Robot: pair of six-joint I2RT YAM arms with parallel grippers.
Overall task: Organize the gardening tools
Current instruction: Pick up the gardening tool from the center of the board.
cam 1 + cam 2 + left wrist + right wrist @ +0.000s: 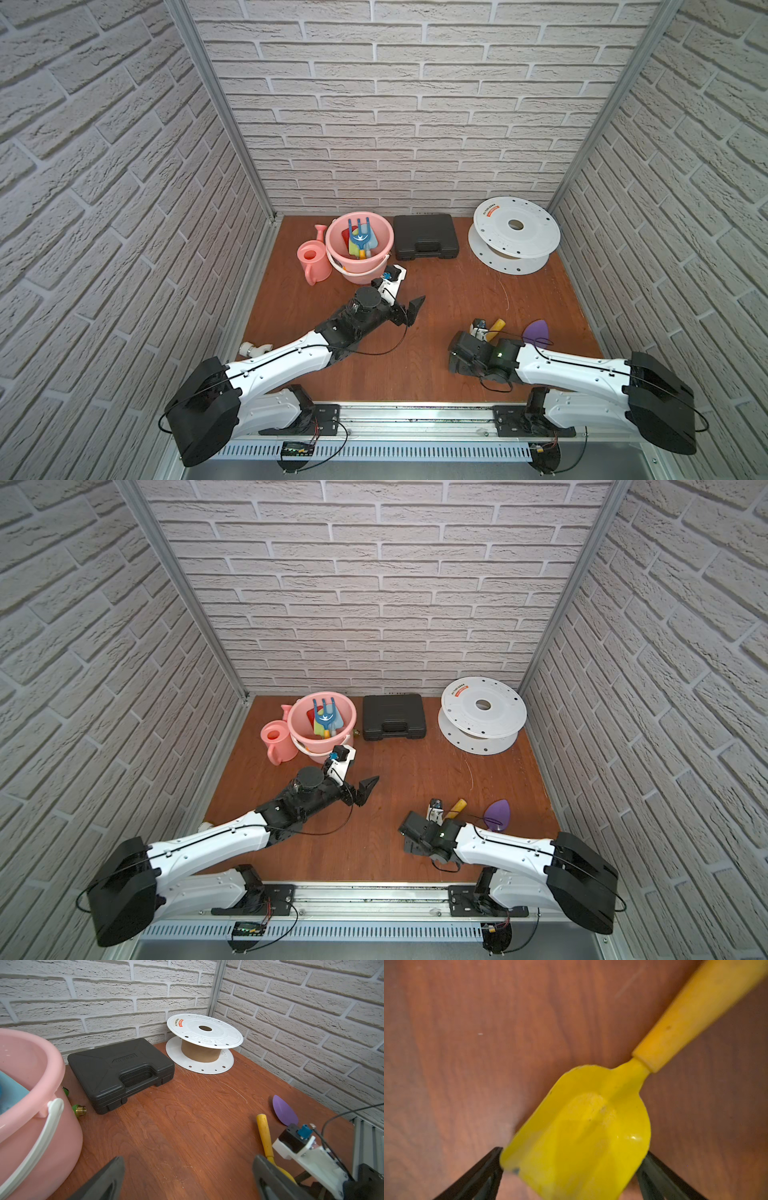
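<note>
The gardening tools are split between a bucket and the bare table. A yellow spade lies flat on the wooden table at the near right, its handle pointing away toward the back wall. The right gripper is low over the spade's blade with its jaws spread wide, one fingertip at each side edge of the blade; the wrist view does not show whether the tips actually press on it. Just beside the spade, further right, lies a purple trowel, with only its pointed blade showing and the rest hidden under the right arm. At the back left stands a pink bucket holding a blue rake with its tines up, along with a red blade, a green one and a pale blue one. A pink watering can stands upright against the bucket's left side. The left gripper hangs above bare table in front of the bucket, jaws apart and holding nothing. A black plastic case lies closed to the right of the bucket, and a white reel sits in the back right corner. A small brass fitting with a green collar lies between bucket and case.
</note>
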